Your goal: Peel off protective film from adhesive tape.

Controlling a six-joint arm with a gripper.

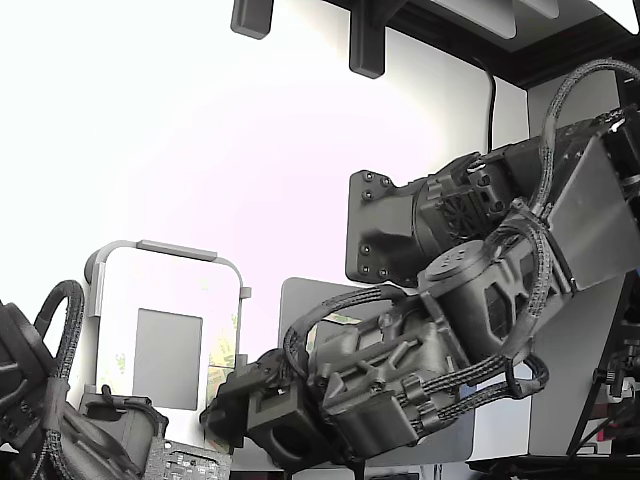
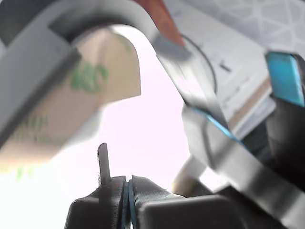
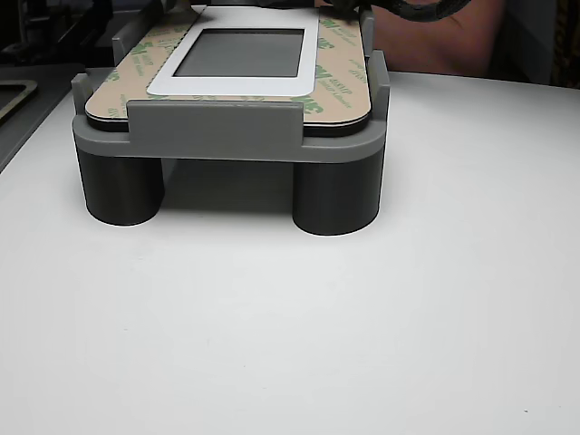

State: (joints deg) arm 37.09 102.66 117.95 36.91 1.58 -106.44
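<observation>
White table [image 3: 362,344], grey fixture [image 3: 227,136] on it (standing on round legs)

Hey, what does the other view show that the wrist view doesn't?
Only the other view shows the whole grey holder standing on round legs on the white table, and the panel's grey centre framed in white. Only the wrist view shows the hand, its tips pressed together, close above the panel. Both show the tan protective film with green print lying on the panel.
</observation>
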